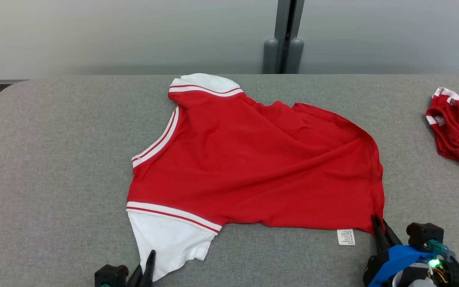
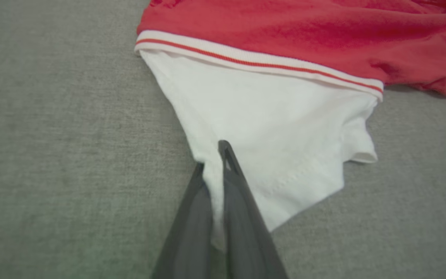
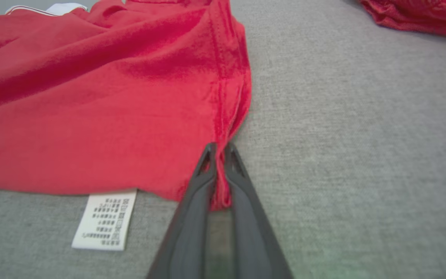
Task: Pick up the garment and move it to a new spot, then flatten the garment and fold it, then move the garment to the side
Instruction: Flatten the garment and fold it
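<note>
Left end effector [image 2: 212,155] is clamping the white sleeve [image 2: 265,116] and right end effector [image 3: 219,146] is clamping the red bottom corner [image 3: 223,128], so you are holding the garment [image 1: 253,159], lying mid-way across the tabletop [image 1: 54,159], by two near points, likely for tugging it flat.

The left gripper [image 1: 150,257] was set low at the near edge of the tabletop [image 1: 54,167], toward its left corner, with its two dark fingers [image 2: 242,201] closed on a fold of the garment [image 1: 253,159] at the white sleeve [image 2: 269,116]. The right gripper [image 1: 376,221] was placed toward the near right corner, fingers pinched on the red hem corner [image 3: 223,128]. A green light was lit on its blue wrist [image 1: 397,255].
</note>
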